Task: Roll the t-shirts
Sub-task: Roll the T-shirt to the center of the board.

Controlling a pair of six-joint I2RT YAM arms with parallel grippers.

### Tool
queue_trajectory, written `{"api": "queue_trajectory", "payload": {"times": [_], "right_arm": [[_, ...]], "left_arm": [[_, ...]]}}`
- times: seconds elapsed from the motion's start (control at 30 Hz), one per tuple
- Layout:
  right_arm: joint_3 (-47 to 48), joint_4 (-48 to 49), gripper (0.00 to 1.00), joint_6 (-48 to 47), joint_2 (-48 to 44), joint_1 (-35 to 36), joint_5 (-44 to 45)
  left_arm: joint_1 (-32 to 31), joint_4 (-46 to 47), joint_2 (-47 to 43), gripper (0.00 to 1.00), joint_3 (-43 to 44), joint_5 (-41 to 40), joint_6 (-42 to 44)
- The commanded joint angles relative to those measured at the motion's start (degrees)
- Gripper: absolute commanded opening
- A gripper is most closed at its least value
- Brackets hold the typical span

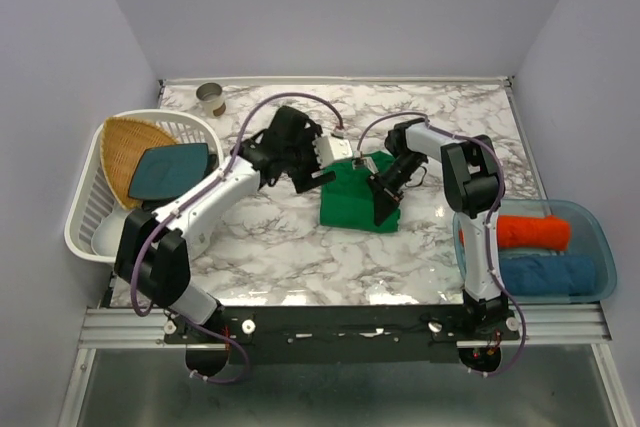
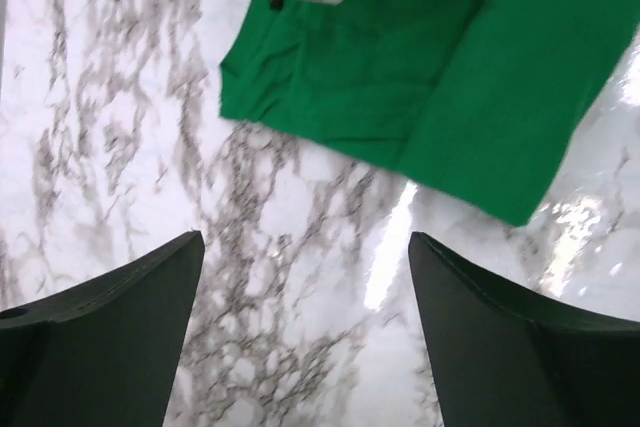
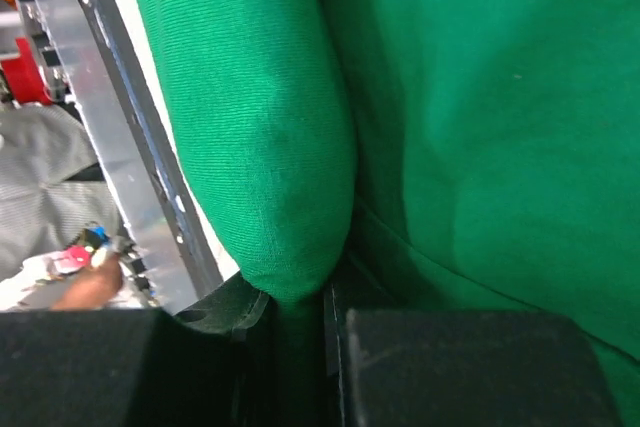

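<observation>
Angled down, right hand (image 3: 298, 347) pinches green t-shirt (image 1: 350, 205); left hand (image 2: 305, 277) hovers spread.

Robot lab test cell, not a home. Plain lavender walls (image 1: 60, 27) box in a marble-look table (image 1: 300, 257). Left arm (image 1: 190, 209) and right arm (image 1: 482, 237) bolted to an aluminium rail (image 1: 120, 325), purple cable (image 1: 300, 96) looping loose. Staged props: white basket (image 1: 80, 217), clear blue bin (image 1: 598, 237).

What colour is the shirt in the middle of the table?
It is a plain bright green soft cloth t-shirt, clearest in the left wrist view.
</observation>
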Motion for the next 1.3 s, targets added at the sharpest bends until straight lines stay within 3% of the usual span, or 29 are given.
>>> {"api": "queue_trajectory", "payload": {"times": [0.0, 0.03, 0.2, 0.33, 0.43, 0.53, 0.7, 0.93, 1.27], "right_arm": [[1.1, 1.2, 0.18, 4.3, 3.4, 0.5, 8.4], [1.4, 1.0, 0.18, 4.5, 3.6, 0.6, 8.6], [3.5, -1.2, 0.18, 4.6, 5.6, 0.9, 8.9], [5.9, -4.2, 0.18, 3.7, 8.0, 0.9, 8.1], [6.7, -4.9, 0.18, 3.4, 8.5, 0.9, 7.8], [7.1, -5.1, 0.18, 3.4, 8.8, 0.8, 7.9], [7.4, -5.5, 0.18, 3.7, 9.3, 0.9, 7.7], [9.1, -7.5, 0.17, 3.1, 10.9, 0.9, 7.1], [10.8, -9.2, 0.17, 2.3, 12.0, 0.9, 6.6]], "left_arm": [[-6.9, 16.6, -1.7, 0.98, -9.1, -13.3, -1.3], [-7.9, 17.9, -2.4, 0.98, -11.8, -14.1, -0.5], [-13.7, 42.4, -9.1, 0.98, -29.9, -14.9, 8.4], [-15.6, 45.0, -9.1, 0.98, -36.1, -11.4, 13.3], [-16.9, 48.5, -10.2, 0.90, -39.5, -7.7, 16.2], [-18.8, 49.6, -9.5, 0.84, -41.5, -7.1, 18.4], [-22.0, 54.7, -8.3, 0.83, -43.2, -10.8, 19.0], [-25.7, 52.9, -9.3, 0.84, -43.0, -13.5, 17.5], [-27.0, 59.8, 5.2, 0.81, -41.5, -22.5, 19.4]]}}
